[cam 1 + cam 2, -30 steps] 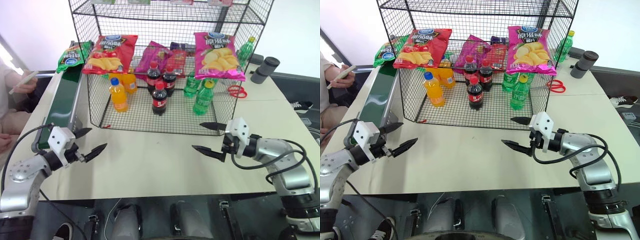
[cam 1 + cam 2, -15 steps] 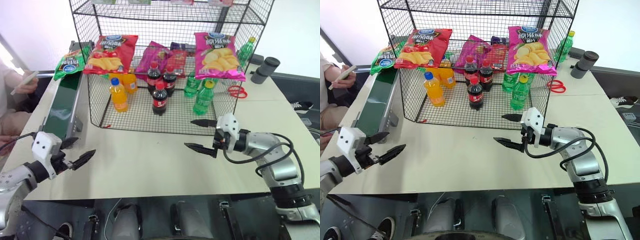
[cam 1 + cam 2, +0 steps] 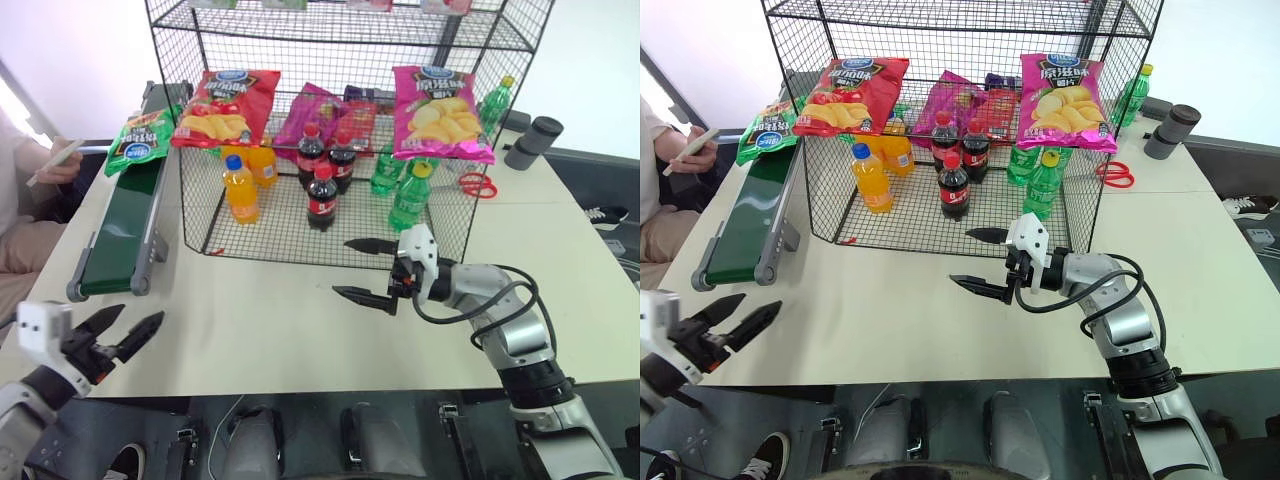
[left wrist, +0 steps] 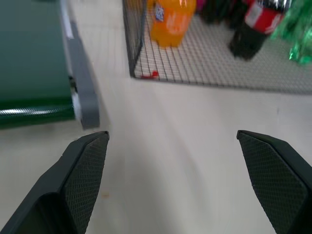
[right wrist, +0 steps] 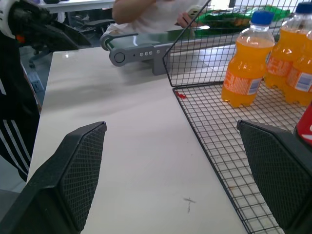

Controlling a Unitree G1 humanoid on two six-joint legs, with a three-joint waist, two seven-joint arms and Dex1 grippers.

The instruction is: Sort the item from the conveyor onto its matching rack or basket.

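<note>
From the head camera, we saw the green crisp bag (image 3: pixel 141 143) sitting at the far end of the conveyor (image 3: pixel 118 232), right beside the left side of the big wire rack (image 3: pixel 330 120). The rack's lower tier had a red bag and a pink bag (image 3: pixel 437 110) leaning at the front, with a purple bag, orange bottles (image 3: pixel 240 188), cola bottles (image 3: pixel 321 196) and green bottles (image 3: pixel 408 197) behind and below them. Our left gripper (image 3: pixel 122 329) was low at the near left corner of the table (image 3: pixel 270 320), fingers spread wide, holding nothing. Our right gripper (image 3: pixel 359 270) hovered just in front of the rack, pointing left, also wide open and empty. A person's hand (image 3: pixel 55 165) with a phone was at the far left, and red scissors (image 3: pixel 477 184) lay right of the rack.

In the left wrist view, both fingers (image 4: pixel 83 168) stood far apart over bare table, the conveyor's near end (image 4: pixel 44 92) ahead.

In the right wrist view, the fingers (image 5: pixel 80 170) were spread too, with an orange bottle (image 5: pixel 243 68) inside the rack's mesh.
</note>
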